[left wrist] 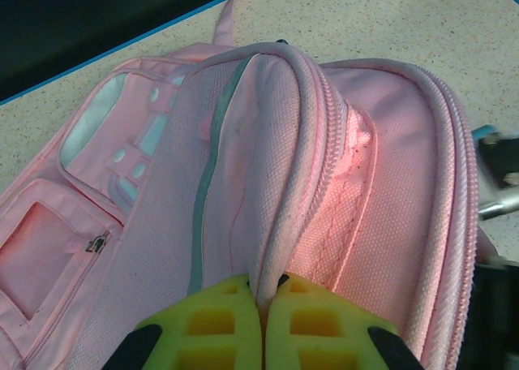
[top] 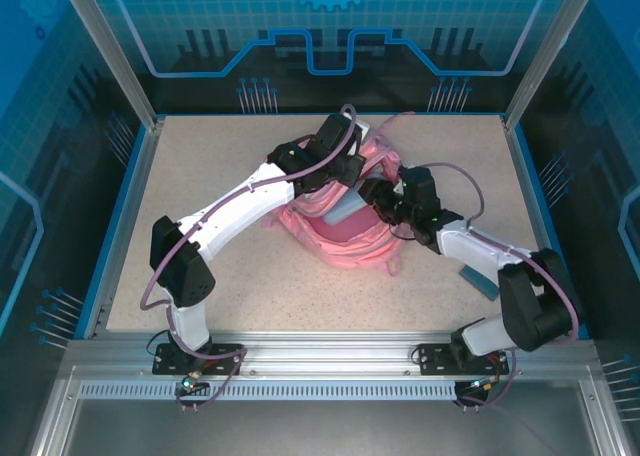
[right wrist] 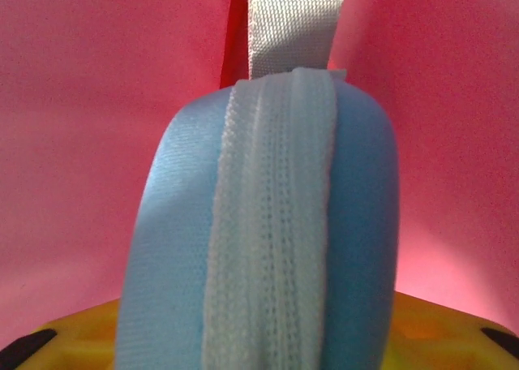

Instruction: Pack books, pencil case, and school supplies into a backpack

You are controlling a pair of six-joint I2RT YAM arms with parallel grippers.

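Left pincer [left wrist: 263,315] clamps the backpack [left wrist: 389,183] rim so we hold it open; right pincer [right wrist: 259,358] grips the pencil case [right wrist: 259,224] inside

Left arm [top: 235,208] and right arm [top: 466,244] — white link shells, black joint housings, mauve cables [top: 147,284]; finger pads [left wrist: 212,331] yellow, grid-moulded.

Lower end of pencil case [right wrist: 259,240] past bottom edge; right tool [right wrist: 259,344] largely behind it
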